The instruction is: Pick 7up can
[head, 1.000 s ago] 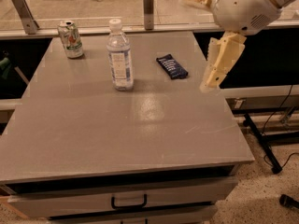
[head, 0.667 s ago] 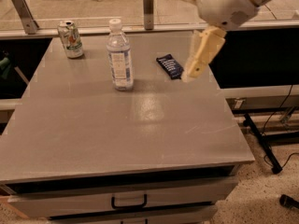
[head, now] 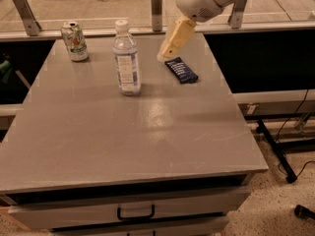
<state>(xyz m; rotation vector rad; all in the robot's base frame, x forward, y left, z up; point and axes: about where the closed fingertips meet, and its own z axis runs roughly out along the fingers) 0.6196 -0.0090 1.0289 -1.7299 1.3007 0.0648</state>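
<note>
At the front, at 6 o'clock, there is a drawer (head: 147, 208) with a black handle (head: 135, 213). Above it is the flat grey worktop (head: 123, 141). A bit past the middle, toward 12 o'clock, a clear water bottle (head: 126, 58) with a white cap stands straight up. At 1 o'clock from the middle lies a flat dark blue snack packet (head: 181, 70). The cream tool (head: 166, 52) hangs in the air high over the worktop, at 2 o'clock from the bottle. It tilts down to the left. The tool is spread wide. The 7up can (head: 75, 41) stands upright in the far left corner, at 11 o'clock. It is well apart from the tool.
</note>
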